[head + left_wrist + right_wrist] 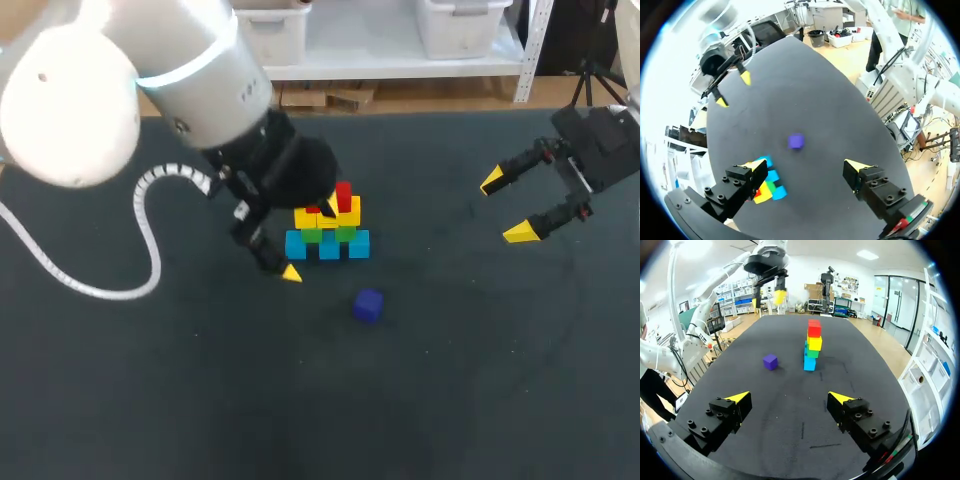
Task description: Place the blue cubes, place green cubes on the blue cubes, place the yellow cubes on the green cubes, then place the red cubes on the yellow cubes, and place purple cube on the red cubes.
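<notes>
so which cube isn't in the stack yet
The purple cube: it lies alone on the table, apart from the stack, which holds every other cube.

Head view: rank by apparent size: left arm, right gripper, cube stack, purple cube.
1. left arm: largest by far, though it is nearest the camera, which inflates it.
2. right gripper, counting its black body.
3. cube stack.
4. purple cube: clearly smallest.
</notes>
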`<action>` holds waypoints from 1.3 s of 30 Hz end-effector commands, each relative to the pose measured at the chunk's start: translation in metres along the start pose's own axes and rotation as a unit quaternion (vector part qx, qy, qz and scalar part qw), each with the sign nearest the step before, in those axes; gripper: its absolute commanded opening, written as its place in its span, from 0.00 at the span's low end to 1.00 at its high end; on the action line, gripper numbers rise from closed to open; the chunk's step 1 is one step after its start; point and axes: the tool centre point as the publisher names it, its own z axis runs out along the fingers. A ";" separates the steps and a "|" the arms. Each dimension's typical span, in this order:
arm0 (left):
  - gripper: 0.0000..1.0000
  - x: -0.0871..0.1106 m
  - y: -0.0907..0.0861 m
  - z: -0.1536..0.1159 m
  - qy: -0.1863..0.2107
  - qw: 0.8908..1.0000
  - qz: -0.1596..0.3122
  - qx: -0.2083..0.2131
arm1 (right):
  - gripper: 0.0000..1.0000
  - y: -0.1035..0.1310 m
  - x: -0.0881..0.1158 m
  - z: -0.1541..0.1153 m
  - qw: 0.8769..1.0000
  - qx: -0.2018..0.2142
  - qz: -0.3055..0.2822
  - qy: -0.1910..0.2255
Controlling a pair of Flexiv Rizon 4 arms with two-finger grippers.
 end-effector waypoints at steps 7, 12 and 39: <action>1.00 -0.028 0.004 0.069 0.047 0.998 -0.019 0.021 | 1.00 0.000 0.000 0.001 1.000 0.000 0.000 0.000; 1.00 -0.037 0.008 0.094 0.048 0.997 -0.041 0.037 | 1.00 0.000 0.000 0.001 1.000 0.000 0.000 0.000; 0.86 -0.009 0.024 0.141 0.081 0.991 -0.087 0.061 | 1.00 0.000 0.000 0.001 1.000 0.000 0.000 0.000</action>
